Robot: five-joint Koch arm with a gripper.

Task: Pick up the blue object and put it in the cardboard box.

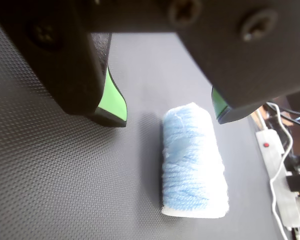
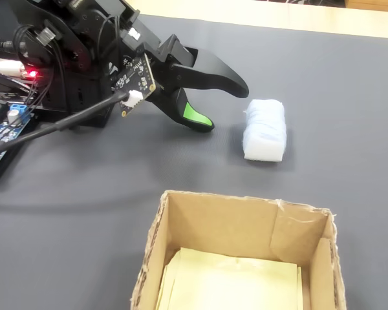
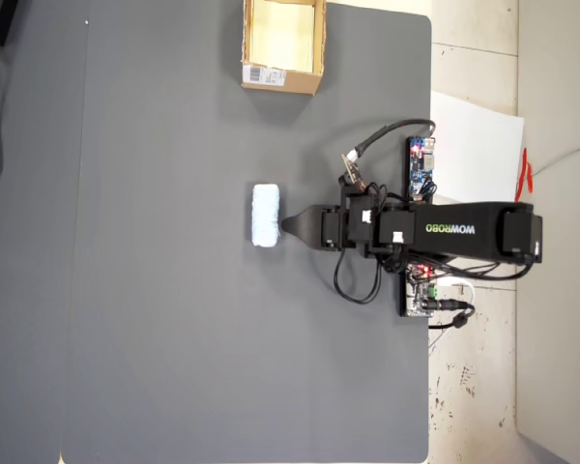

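— Where does the small pale-blue fuzzy oblong block (image 2: 265, 129) lie?

— On the dark grey table mat (image 2: 349, 90), just right of the open black gripper (image 2: 225, 103) in the fixed view, seemingly untouched.

— And the small brown cardboard box (image 2: 236, 258)?

— Nearer the camera there; overhead, it sits by the mat's top edge, well apart from the block.

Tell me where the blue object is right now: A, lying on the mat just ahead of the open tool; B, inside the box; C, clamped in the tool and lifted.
A: the blue object lies on the mat, the tool open beside it, the box holding none of it.
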